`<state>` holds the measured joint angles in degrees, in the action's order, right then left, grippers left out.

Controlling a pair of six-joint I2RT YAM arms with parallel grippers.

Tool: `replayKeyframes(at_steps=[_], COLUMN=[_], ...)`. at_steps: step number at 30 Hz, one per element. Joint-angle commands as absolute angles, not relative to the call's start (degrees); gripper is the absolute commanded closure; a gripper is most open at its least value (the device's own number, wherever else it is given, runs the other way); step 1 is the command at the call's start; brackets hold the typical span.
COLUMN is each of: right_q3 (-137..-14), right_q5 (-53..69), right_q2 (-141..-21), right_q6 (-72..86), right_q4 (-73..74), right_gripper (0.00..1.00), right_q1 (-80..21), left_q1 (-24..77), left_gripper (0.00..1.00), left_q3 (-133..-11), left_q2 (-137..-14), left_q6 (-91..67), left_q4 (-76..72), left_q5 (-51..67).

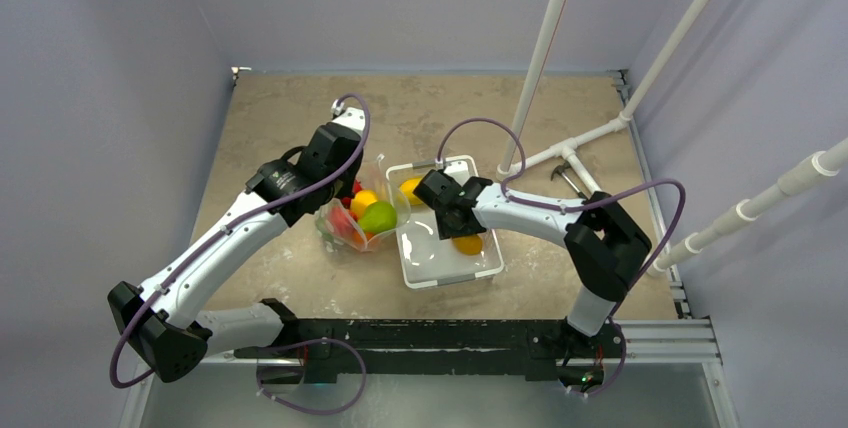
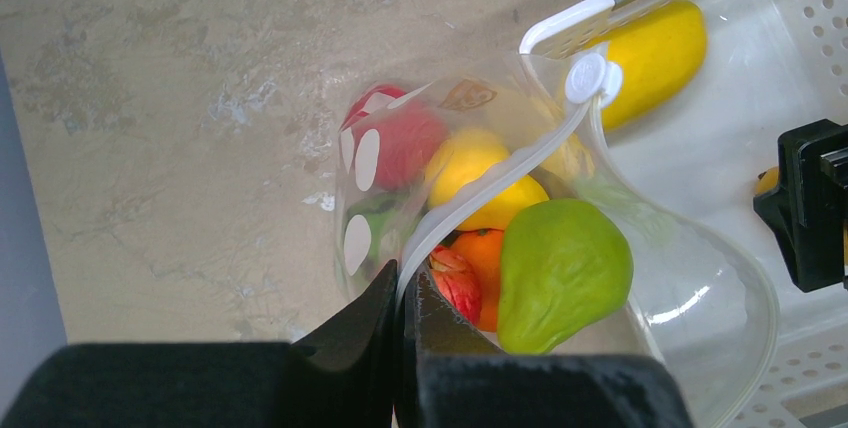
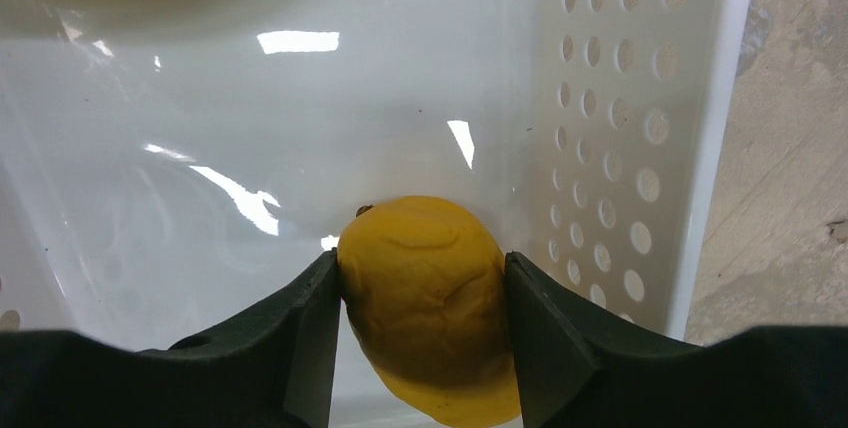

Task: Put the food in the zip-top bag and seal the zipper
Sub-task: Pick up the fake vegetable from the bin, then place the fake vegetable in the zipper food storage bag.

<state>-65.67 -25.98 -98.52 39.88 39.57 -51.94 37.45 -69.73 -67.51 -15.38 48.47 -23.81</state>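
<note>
Top view: left gripper (image 1: 347, 196) is at the far-left rim of the bag (image 1: 362, 220), which sits on the table (image 1: 270, 118) just left of the white tray (image 1: 440, 266), touching it. Red, yellow and green fruit show through the bag. Right gripper (image 1: 462, 231) is down inside the tray on an orange fruit (image 1: 470, 245). A yellow fruit (image 1: 411, 190) lies at the tray's far end.

Left wrist: left gripper (image 2: 403, 293) fingers are pressed together, pinching the bag's edge at the zipper (image 2: 480, 193). The bag mouth gapes open. Inside are a green fruit (image 2: 560, 273), a red fruit (image 2: 400, 143), plus yellow and orange ones. The white slider (image 2: 590, 78) sits at the zipper's far end, against the tray corner. The yellow fruit is in the tray beyond it.

Right wrist: right gripper (image 3: 420, 278) fingers touch both sides of the orange fruit, clamped on it, close to the tray's perforated side wall. Can't tell if the fruit is off the tray floor. The yellow fruit's edge shows top left.
</note>
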Motion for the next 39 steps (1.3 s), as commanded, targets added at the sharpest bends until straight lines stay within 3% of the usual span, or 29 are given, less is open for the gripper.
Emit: replayKeyframes(at_steps=[1, 8, 21, 33, 39], right_q3=[-68.4, -71.4, -80.5, -82.8, -84.5], right_q5=[-27.1, -26.0, -18.4, -6.4, -6.2], right_q2=[-94.1, -88.5, -79.2, -80.5, -84.7], right_q6=[41.2, 40.3, 34.6, 29.4, 28.9], right_q4=[40.3, 38.4, 27.7, 15.1, 14.7], right_gripper=[0.68, 0.75, 0.76, 0.78, 0.77], right_q1=[-51.8, -51.8, -51.8, -52.6, -55.7], left_q1=[37.0, 37.0, 37.1, 37.0, 37.0], left_gripper=[1.0, 1.0, 1.0, 1.0, 1.0], left_q3=[-70.0, -70.0, -71.1, -72.8, -72.9], left_q2=[-66.1, -65.8, -66.5, -67.3, -67.6], left_q6=[-15.0, -16.2, -18.2, -18.8, -19.2], left_q4=[46.9, 47.8, 48.9, 49.8, 49.9], left_q5=[-23.0, -22.9, -22.2, -21.7, -21.8])
